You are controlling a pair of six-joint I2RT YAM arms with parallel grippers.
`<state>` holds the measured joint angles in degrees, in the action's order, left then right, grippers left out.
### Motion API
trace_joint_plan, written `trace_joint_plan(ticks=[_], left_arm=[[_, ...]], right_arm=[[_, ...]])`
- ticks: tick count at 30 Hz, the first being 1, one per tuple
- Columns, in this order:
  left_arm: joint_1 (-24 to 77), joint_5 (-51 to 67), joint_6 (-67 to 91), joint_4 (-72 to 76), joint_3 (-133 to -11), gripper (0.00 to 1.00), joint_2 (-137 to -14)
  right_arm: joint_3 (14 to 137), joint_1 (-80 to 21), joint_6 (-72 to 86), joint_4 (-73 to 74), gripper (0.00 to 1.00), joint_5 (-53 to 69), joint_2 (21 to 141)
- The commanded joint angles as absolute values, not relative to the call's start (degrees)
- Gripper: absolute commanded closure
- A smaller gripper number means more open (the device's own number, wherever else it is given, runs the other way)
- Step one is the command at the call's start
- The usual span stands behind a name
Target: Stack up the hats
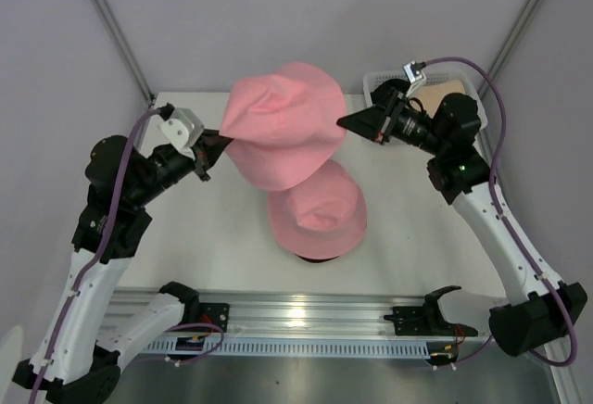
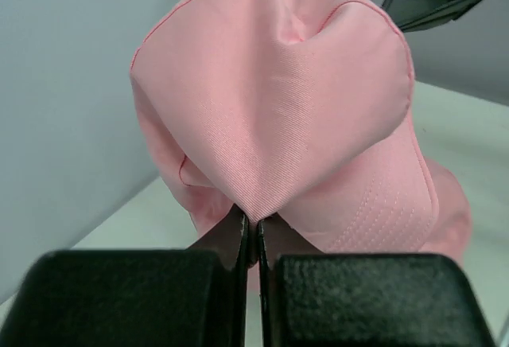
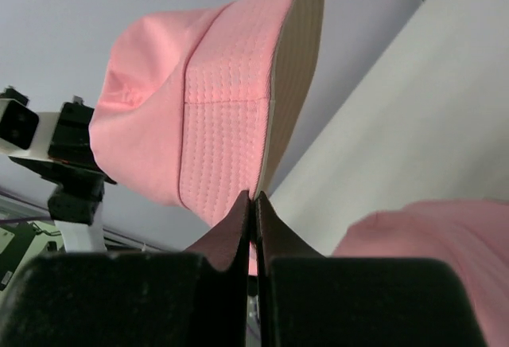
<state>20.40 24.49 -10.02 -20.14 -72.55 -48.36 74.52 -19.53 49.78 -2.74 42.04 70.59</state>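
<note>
Left gripper (image 2: 254, 224) is pinched flat on one brim edge of the pink-and-beige hat (image 1: 283, 126), and my right gripper (image 3: 254, 200) is clamped just as tight on the opposite edge, so the hat hangs stretched between the two arms, clear of the white table (image 1: 204, 228). Nearest me, the pink hat (image 1: 317, 208) sits crown-up on that table, with a dark fabric edge (image 1: 315, 258) peeking from under its near side, probably a black hat beneath it. The carried hat overlaps only the far half of that pile, so I reckon it needs to come toward me before it goes down. What worries me: both holds are thin pinches at the very hem, and if the arms pull apart the brim could slip from one side and the hat would swing off-centre. Lowered skewed, the floppy brim could fold under or shove the pile. There's open tabletop left and right of the pile. Farther back, the white mesh basket (image 1: 378, 80) sits just behind my right wrist and the walls close in, so I wouldn't back up.
</note>
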Motion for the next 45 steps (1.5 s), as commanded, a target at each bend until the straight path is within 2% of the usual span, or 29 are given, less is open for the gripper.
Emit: trace_joint_plan(ticks=[1, 7, 13, 17, 21, 27, 30, 31, 32, 33, 36, 37, 38, 40, 43, 44, 45], left_arm=[[21.70, 29.35, -16.00, -32.07, -75.14, 0.99, -47.72], [30.32, 25.23, -12.84, -34.89, -70.94, 0.99, -47.29], [34.71, 25.58, -10.28, -33.05, -66.89, 0.99, -46.93], [40.14, 22.25, -10.37, -33.66, -67.23, 0.99, -50.44], [44.02, 17.33, -11.16, -33.13, -67.24, 0.99, -54.13], [46.67, 11.79, -11.16, -32.69, -67.76, 0.97, -58.00], [46.76, 11.77, -9.67, -32.78, -68.29, 0.70, -58.01], [46.76, 12.56, -8.88, -32.17, -68.03, 0.55, -57.14], [46.76, 12.74, -8.35, -31.73, -67.24, 0.45, -56.52], [46.76, 12.57, -7.74, -31.12, -66.89, 0.30, -55.64], [46.67, 7.85, -3.18, -26.91, -63.74, 0.18, -50.64], [46.58, 1.99, 0.32, -24.37, -61.98, 0.06, -47.67], [46.23, -0.07, 3.14, -23.30, -61.18, 0.01, -46.42], [41.95, -2.46, 11.48, -23.03, -59.94, 0.00, -44.74], [30.44, 3.05, 25.01, -24.87, -58.28, 0.00, -44.82], [25.19, 8.56, 27.66, -23.83, -57.66, 0.02, -46.13], [23.31, 11.31, 31.86, -22.69, -54.87, 0.08, -46.93]], right_arm=[[68.04, -19.51, 45.97, 3.77, 1.00, 36.58, 63.75], [57.33, -19.60, 49.21, 9.13, 1.00, 32.70, 54.07], [52.92, -19.07, 48.08, 20.02, 1.00, 28.22, 45.18], [49.23, -17.67, 49.04, 24.69, 1.00, 28.57, 42.02], [46.07, -17.05, 47.99, 28.73, 1.00, 23.05, 38.06], [35.70, -14.94, 48.43, 24.09, 1.00, 22.15, 36.03], [30.60, -14.59, 48.08, 17.94, 1.00, 22.50, 37.00], [28.93, -14.50, 47.55, 16.54, 1.00, 22.50, 37.26], [28.48, -14.50, 46.42, 14.52, 1.00, 22.41, 38.14], [28.22, -14.41, 45.54, 13.72, 1.00, 22.06, 38.58], [27.42, -14.42, 41.23, 10.46, 1.00, 22.41, 40.59], [27.51, -14.41, 40.44, 9.94, 1.00, 22.33, 41.13], [28.12, -14.41, 39.91, 9.06, 1.00, 22.24, 41.74], [28.39, -14.50, 39.55, 7.57, 1.00, 22.76, 43.15], [27.78, -14.50, 40.08, 4.40, 1.00, 23.38, 45.17], [27.25, -14.59, 40.34, 3.09, 1.00, 23.64, 45.70], [26.99, -14.50, 40.52, 2.64, 1.00, 23.82, 46.75]])
